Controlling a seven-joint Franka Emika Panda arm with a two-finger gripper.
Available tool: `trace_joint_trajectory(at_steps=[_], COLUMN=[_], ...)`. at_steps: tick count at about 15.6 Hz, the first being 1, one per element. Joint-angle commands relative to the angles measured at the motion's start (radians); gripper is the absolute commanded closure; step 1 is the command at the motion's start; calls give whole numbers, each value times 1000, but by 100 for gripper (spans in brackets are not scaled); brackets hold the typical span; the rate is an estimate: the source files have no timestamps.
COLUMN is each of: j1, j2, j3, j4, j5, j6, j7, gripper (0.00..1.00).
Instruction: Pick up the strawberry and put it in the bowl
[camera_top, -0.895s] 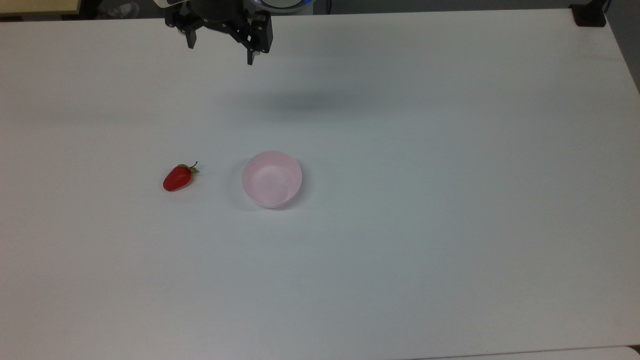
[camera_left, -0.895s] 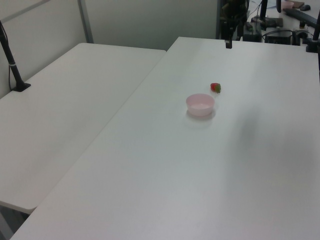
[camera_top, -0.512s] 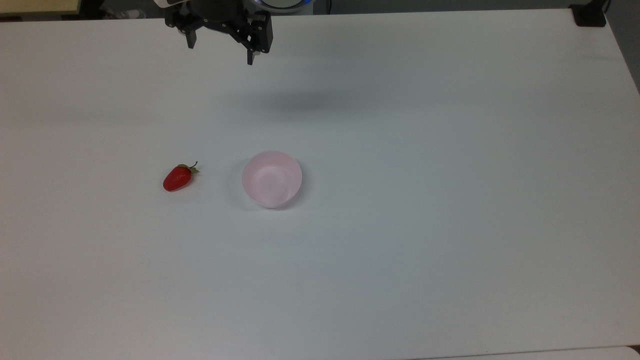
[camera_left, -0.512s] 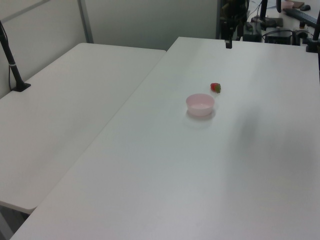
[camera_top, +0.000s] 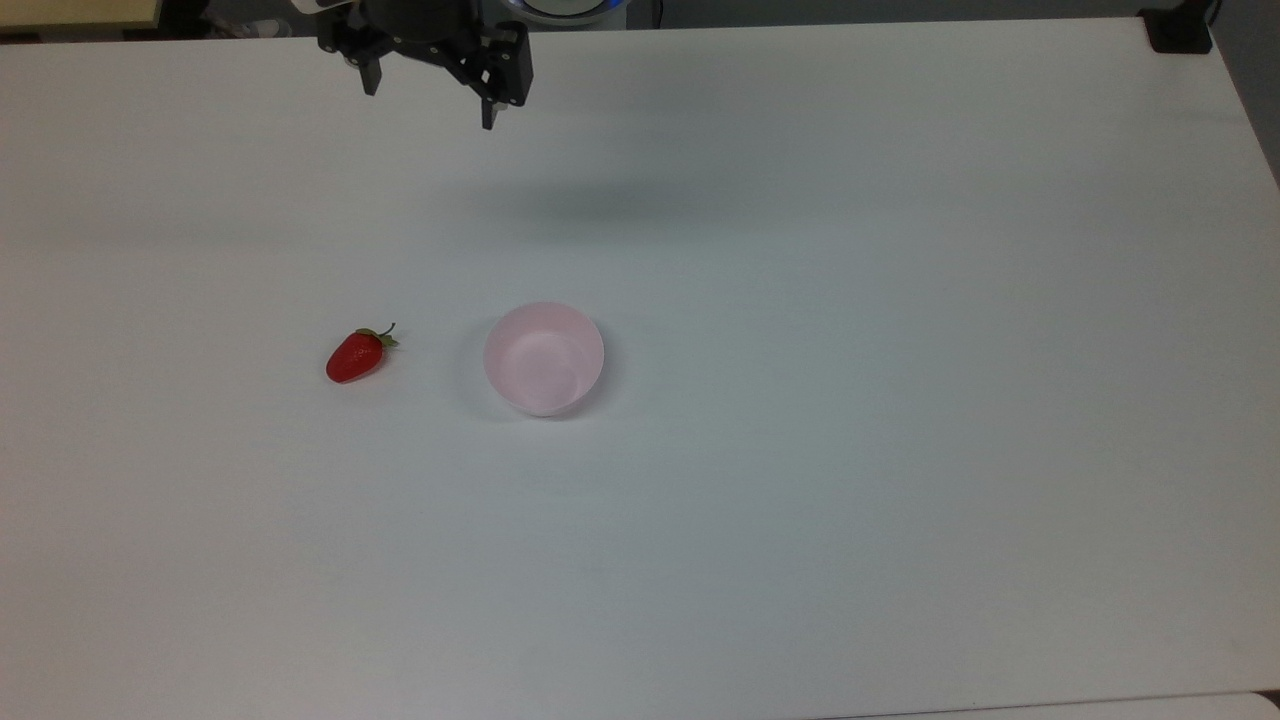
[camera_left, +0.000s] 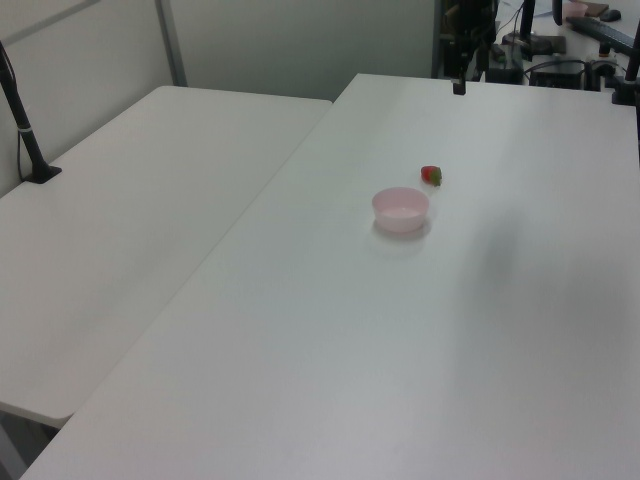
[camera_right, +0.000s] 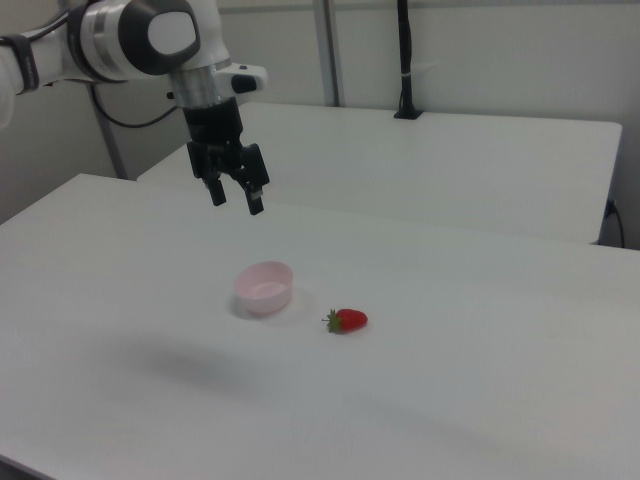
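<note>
Approach stage, before any grasp. The black two-finger pincer of the white arm hangs high above the white surface with its fingers spread apart and nothing between them. The small glossy red strawberry with a green leafy cap lies on its side on the surface, near the small round pale pink plastic bowl but not touching it: at the bowl's left in the top view, at its right in the right view. In the top view the pincer is well apart from both, toward the upper edge.

Judged from this layout, the step in hand is reaching for the fruit. The next move calls for carrying the open pincer across to a point above the strawberry, lining the fingers across its narrow width, and lowering until they straddle it. Its smooth, tapered body may slip or roll if pinched off-centre.

The bowl stands upright, and its plain inside holds nothing.
</note>
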Motion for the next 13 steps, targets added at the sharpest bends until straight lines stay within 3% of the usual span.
trace_joint_trajectory(at_steps=[1, 6, 13], j1=[-47, -149, -216], j2=[-4, 95, 276], j3=[-4, -4, -4], j4=[-21, -23, -24], j5=[23, 109, 123], j6=[47, 180, 353], j7=[16, 35, 173], gripper=[0, 0, 14])
